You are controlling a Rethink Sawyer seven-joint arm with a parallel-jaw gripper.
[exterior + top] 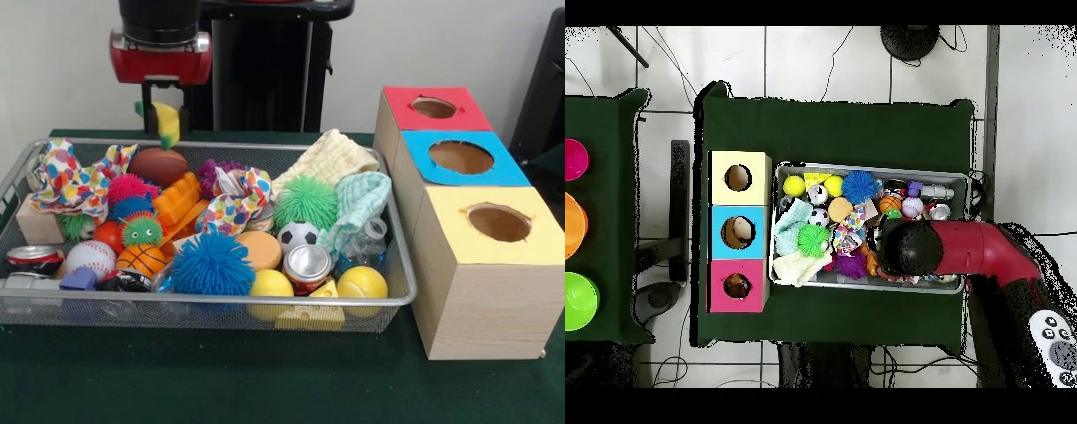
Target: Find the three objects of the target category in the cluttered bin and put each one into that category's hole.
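Observation:
The cluttered bin (221, 145) is a wide silver wire-mesh tray on the green table, and it also shows in the overhead view (865, 167). It holds balls, spiky toys, cans and cloths. My gripper (164, 110) hangs above the bin's far left part. It is shut on a small yellow and green toy (166, 125), held clear above a brown football (159, 164). In the overhead view the arm's black head (910, 247) covers the gripper. Three wooden boxes with holes stand beside the bin: red (437, 108), blue (461, 157) and yellow (499, 223).
The bin holds a blue spiky ball (210, 263), a green spiky ball (306, 201), a soccer ball (298, 236), a can (307, 264), two yellow balls (362, 283), a baseball (90, 258) and patterned cloths (66, 181). Coloured bowls (577, 300) stand on a second table.

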